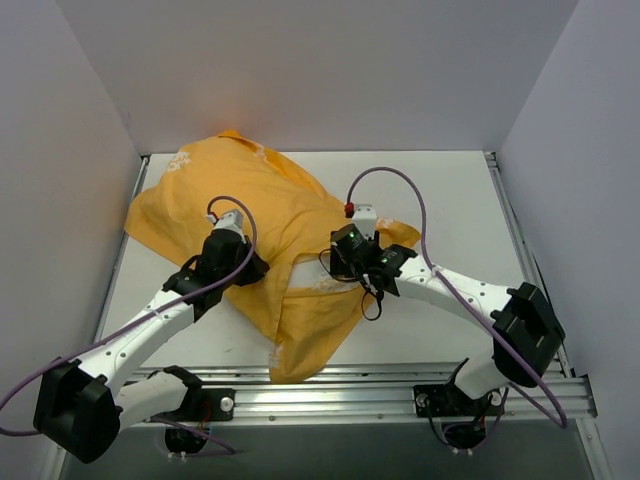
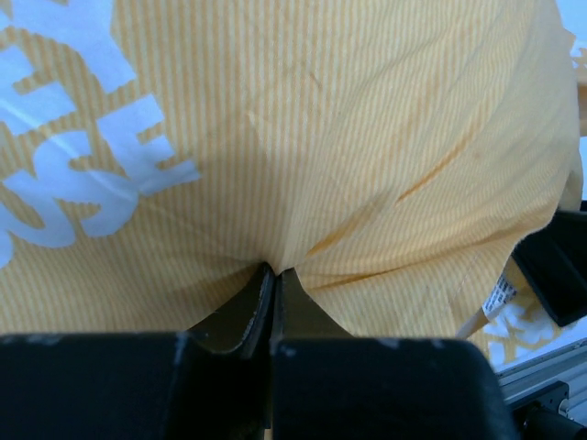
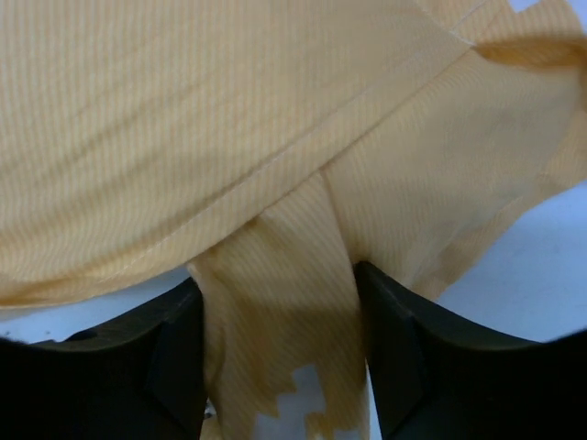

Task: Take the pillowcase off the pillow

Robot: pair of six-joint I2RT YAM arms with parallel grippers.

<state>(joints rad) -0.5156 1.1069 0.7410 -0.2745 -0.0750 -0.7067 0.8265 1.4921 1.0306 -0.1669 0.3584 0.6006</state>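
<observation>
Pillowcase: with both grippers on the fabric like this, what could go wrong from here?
1. The left gripper is shut on only a thin pinch of the pillowcase; a hard pull could slip it free.
2. The right gripper has its jaws apart with a flat fold between them; pulling before closing would probably lose it.
3. Nothing pins the pillow, hidden inside the fabric, so it may drag along instead of sliding out.

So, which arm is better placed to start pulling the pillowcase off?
Left. The left gripper is shut on a pinch of the pillowcase; the right gripper only straddles a fold, fingers apart, so it must close first.
</observation>
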